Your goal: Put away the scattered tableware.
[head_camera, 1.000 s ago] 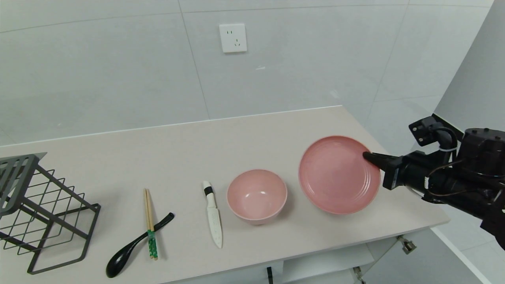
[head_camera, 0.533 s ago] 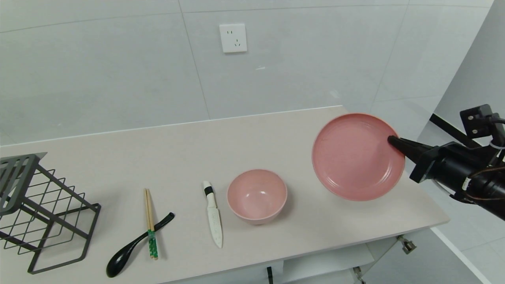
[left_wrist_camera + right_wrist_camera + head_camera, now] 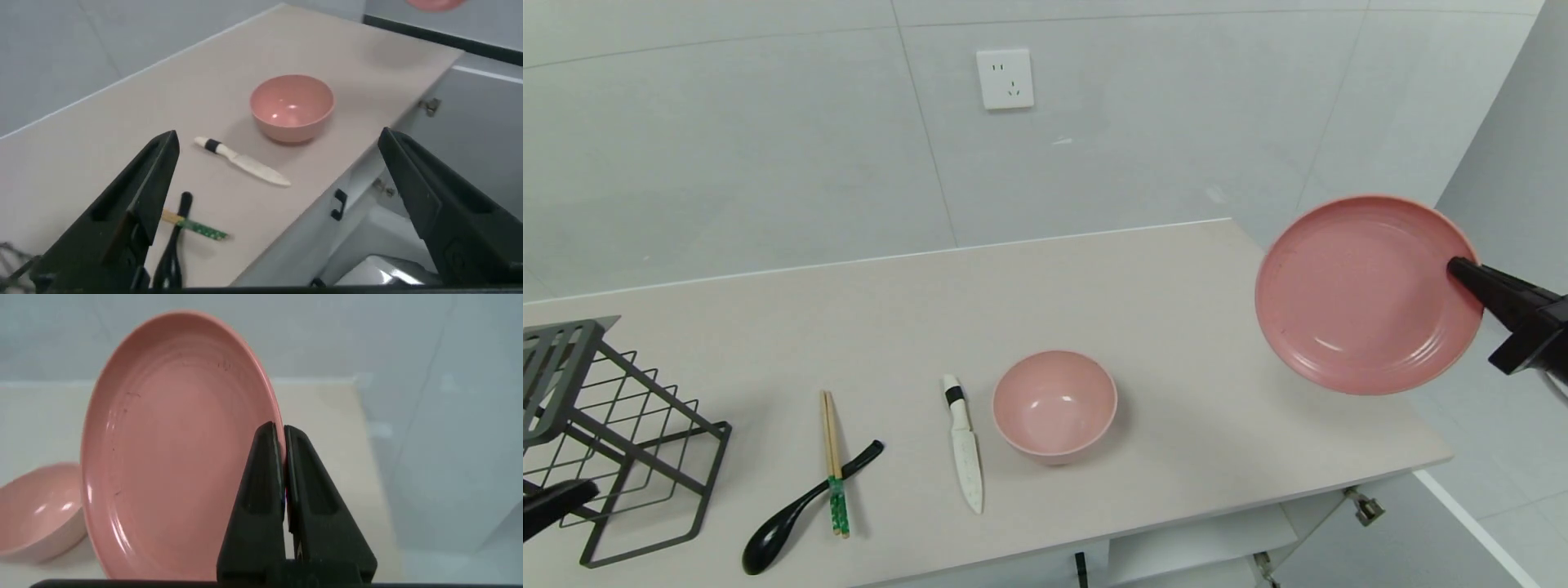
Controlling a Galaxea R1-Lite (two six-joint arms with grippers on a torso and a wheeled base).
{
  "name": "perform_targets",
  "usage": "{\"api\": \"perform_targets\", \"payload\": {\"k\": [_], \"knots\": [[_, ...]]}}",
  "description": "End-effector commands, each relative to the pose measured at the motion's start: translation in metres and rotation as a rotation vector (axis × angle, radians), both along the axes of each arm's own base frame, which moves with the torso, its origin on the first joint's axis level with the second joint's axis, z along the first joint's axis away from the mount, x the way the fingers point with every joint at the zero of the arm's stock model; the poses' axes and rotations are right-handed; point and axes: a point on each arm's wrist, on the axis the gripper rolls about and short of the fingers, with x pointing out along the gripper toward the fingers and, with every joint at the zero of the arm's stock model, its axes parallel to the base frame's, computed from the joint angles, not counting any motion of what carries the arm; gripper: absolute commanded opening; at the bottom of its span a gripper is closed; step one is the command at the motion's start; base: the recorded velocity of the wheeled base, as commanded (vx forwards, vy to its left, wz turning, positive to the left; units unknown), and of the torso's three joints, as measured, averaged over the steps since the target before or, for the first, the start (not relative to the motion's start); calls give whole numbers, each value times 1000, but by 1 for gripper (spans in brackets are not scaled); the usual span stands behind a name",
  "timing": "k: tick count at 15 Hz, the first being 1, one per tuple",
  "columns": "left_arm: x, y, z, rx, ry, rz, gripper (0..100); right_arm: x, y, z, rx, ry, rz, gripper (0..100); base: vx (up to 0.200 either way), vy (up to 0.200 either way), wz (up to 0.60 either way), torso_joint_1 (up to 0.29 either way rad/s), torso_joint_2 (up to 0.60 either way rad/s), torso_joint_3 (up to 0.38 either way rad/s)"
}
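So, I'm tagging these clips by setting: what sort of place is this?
Probably a kitchen, perhaps a mock-up: a tiled wall with a socket, a pale countertop holding a pink bowl, knife, chopsticks and spoon, and a wire dish rack at its left end.

Before me, the beige countertop [image 3: 1013, 286] bears a black wire rack [image 3: 613, 425], wooden chopsticks [image 3: 832, 449], black spoon [image 3: 788, 516], white knife [image 3: 965, 447] and pink bowl [image 3: 1054, 406].

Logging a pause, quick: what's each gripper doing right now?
Left gripper: open, empty.
Right gripper: shut on the rim of the pink plate.
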Motion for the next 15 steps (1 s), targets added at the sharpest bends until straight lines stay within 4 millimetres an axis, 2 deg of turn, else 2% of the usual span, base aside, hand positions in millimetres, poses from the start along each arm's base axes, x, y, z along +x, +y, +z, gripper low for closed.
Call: {"api": "perform_targets", "payload": {"k": [1,6,10,12,15], "knots": [[30,-4,6,11,89,-49,100,-1,-9,-3,-3,-6,-32,0,0,0,0,0,0,0],[91,-17,13,-5,83,-132,100,-13,-7,4,-14,-54,-12,0,0,0,0,0,0,0],[122,-22,20,-67,138,-101,100,-14,-7,5,-16,-59,-10,0,0,0,0,0,0,0],[134,-23,26,-63,137,-14,100,-15,-5,5,-18,-63,1,0,0,0,0,0,0,0],[147,-38,26,-35,240,0,100,-19,3,7,-18,-76,44,0,0,0,0,0,0,0]]}}
